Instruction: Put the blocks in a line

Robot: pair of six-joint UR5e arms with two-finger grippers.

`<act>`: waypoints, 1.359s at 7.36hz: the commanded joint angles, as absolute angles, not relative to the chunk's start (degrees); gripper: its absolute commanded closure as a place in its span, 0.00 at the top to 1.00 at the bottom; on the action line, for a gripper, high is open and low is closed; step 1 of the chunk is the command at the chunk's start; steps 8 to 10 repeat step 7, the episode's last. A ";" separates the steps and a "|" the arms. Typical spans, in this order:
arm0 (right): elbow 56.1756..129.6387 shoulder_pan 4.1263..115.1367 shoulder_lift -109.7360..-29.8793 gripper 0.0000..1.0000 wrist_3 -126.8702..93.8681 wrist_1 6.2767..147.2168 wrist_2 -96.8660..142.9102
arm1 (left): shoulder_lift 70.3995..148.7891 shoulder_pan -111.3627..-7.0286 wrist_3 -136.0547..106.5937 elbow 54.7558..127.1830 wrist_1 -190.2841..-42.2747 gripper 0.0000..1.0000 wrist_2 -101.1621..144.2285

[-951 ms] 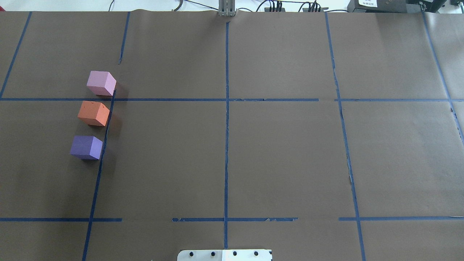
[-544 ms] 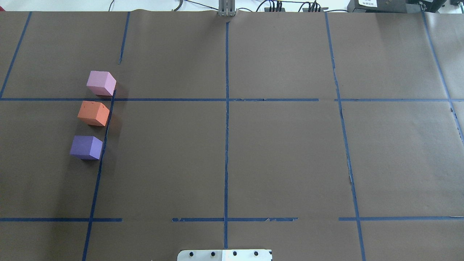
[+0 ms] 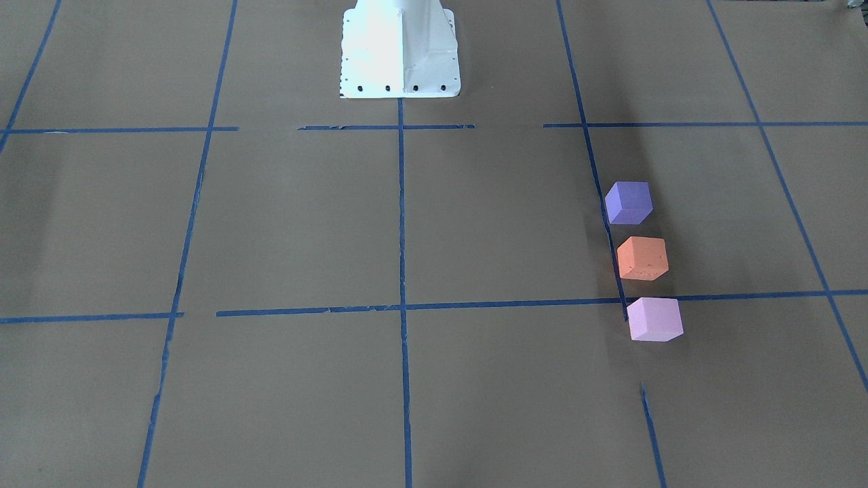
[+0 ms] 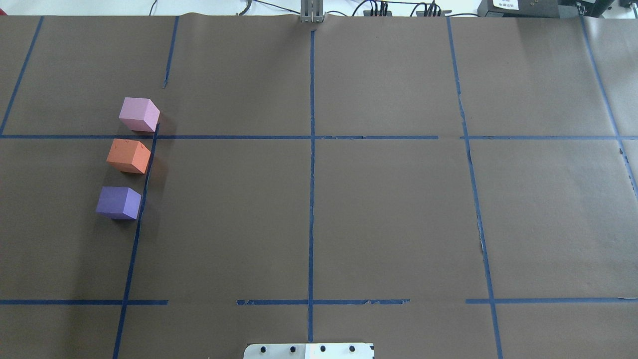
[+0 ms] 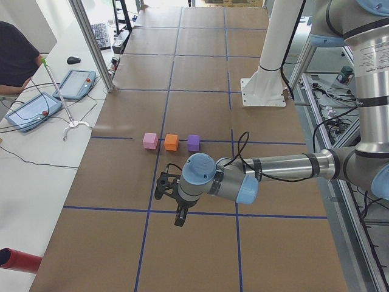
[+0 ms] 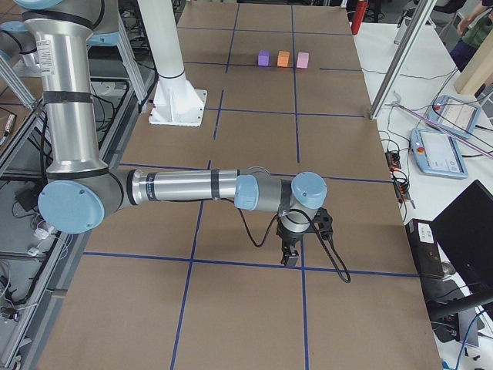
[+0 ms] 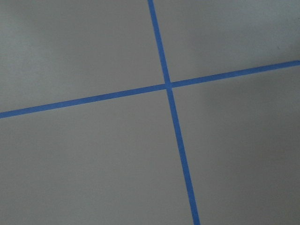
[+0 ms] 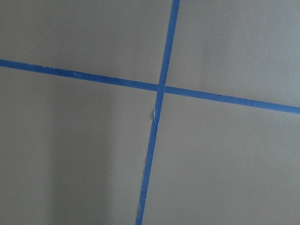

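Three cubes stand in a straight row along a blue tape line on the robot's left side of the table: the pale pink-lilac block (image 4: 139,114) farthest, the orange block (image 4: 128,156) in the middle, the blue-violet block (image 4: 118,202) nearest the robot. They show again in the front-facing view: blue-violet (image 3: 628,202), orange (image 3: 642,258), pink-lilac (image 3: 654,318). Small gaps separate them. My left gripper (image 5: 177,214) hangs above the table at its left end, away from the blocks; it is open. My right gripper (image 6: 291,258) hangs at the far right end, likewise open.
The robot's white base (image 3: 400,47) stands at the table's middle edge. Blue tape lines grid the brown cover. A side table with tablets (image 5: 30,109) and cables, a seated person (image 5: 15,55) and a red cylinder (image 5: 18,260) lie beyond the table's far side.
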State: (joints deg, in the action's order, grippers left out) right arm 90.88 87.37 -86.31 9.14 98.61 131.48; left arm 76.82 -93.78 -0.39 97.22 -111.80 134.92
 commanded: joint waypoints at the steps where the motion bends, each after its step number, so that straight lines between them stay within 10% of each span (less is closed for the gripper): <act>1: 90.88 87.36 -86.31 1.00 9.14 98.61 131.48 | 76.64 -94.57 1.30 97.03 -111.71 1.00 134.91; 10: 90.88 87.36 -86.31 1.00 9.14 98.61 131.48 | 80.33 -94.75 -0.43 101.87 -93.08 1.00 134.83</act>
